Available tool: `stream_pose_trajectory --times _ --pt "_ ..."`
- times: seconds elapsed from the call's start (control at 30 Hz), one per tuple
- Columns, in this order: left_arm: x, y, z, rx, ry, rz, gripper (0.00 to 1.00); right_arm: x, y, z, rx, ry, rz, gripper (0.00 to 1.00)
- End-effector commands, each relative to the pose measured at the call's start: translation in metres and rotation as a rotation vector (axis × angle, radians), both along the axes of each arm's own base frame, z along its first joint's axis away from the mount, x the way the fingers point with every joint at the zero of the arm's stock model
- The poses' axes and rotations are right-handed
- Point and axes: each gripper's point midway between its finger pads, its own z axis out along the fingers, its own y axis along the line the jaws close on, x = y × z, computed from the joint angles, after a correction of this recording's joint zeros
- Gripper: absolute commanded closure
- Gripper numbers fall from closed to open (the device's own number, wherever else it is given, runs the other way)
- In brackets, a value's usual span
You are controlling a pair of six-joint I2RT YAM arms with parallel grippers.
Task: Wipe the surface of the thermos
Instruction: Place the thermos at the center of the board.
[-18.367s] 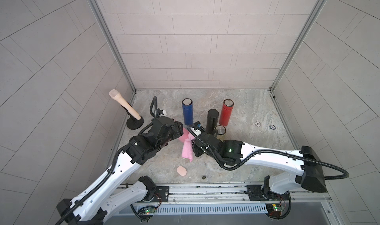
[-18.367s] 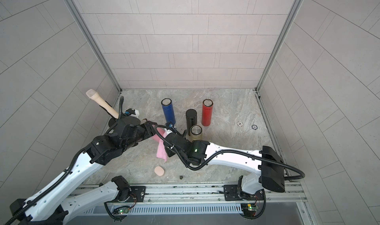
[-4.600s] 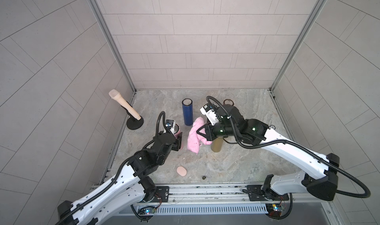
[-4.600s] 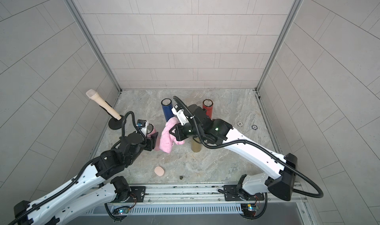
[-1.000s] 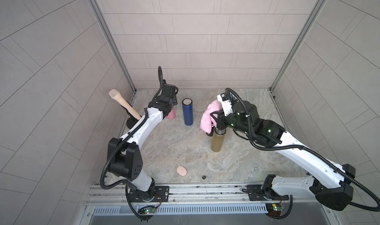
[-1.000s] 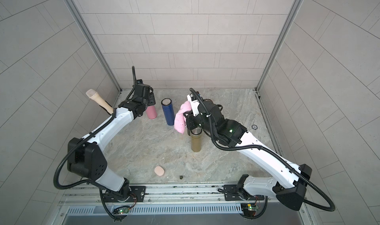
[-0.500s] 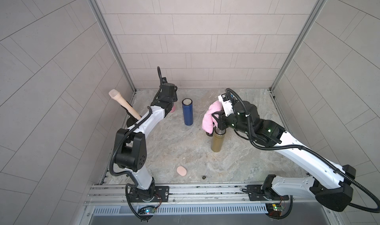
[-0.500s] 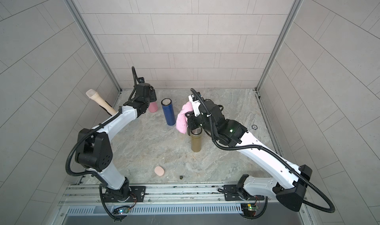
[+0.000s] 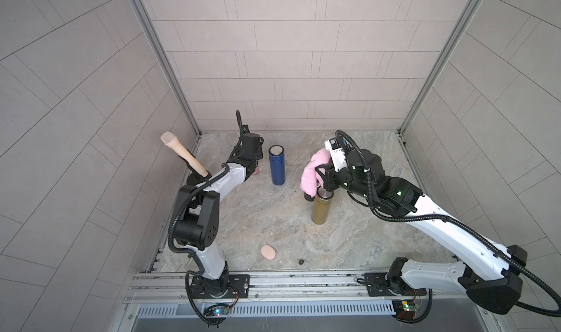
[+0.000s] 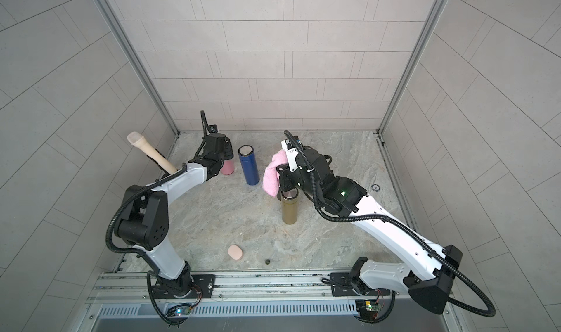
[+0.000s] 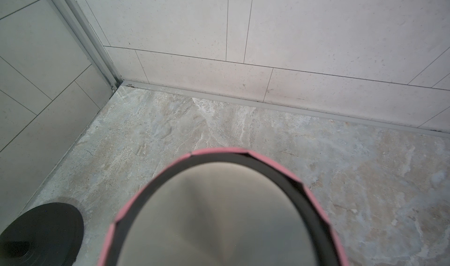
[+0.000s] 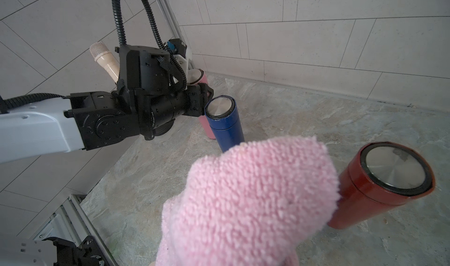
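- Right tool (image 9: pixel 319 177) is clenched on a fluffy pink terry cloth (image 12: pixel 255 199), held raised over the middle of the grey marbled stone desk (image 9: pixel 258 218). The cloth's lower edge hangs just above a dark cylindrical thermos (image 9: pixel 309 197); whether they touch cannot be told.
- Left tool (image 12: pixel 199 92) grasps a pink cylindrical thermos with a steel lid (image 10: pixel 227 167). This thermos stands upright near the back left corner of the desk, just beside a dark blue cylindrical thermos (image 9: pixel 277 166) and near a black round stand base (image 11: pixel 41 233).
- Step in hand, as judged: the cloth and the pink thermos are well apart, so no wiping of it is under way. That thermos appears to be at a put-down or pick-up.
- Next move, as judged: the left tool must steady one thermos while the right tool presses the cloth against its wall and rubs along and around it. The neighbouring flasks must not be toppled.
- Count of thermoses: five. These are the pink, blue and dark ones, a gold metallic thermos (image 9: pixel 321 209) just in front of the dark one, and a glossy red thermos (image 12: pixel 365 191) seen only in the right wrist view.
- Count of other things: one cloth and one beige microphone (image 9: pixel 182 154) on the stand. One peach oval pad (image 9: pixel 268 252) and one small dark speck (image 9: pixel 301 262) lie near the desk's front edge.
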Motion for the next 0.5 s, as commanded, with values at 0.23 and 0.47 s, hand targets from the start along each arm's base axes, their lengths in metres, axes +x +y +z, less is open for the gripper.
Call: stream_pose_trajectory --times 0.23,0.47 --pt "-0.010 0.012 0.039 0.027 -0.105 0.043 0.00 -0.003 -0.005 0.011 0.022 -0.020 0.006 1.00" --pt "-0.043 0.026 0.092 -0.005 -0.173 0.097 0.00 -0.004 -0.006 0.026 0.045 -0.023 0.013 1.00"
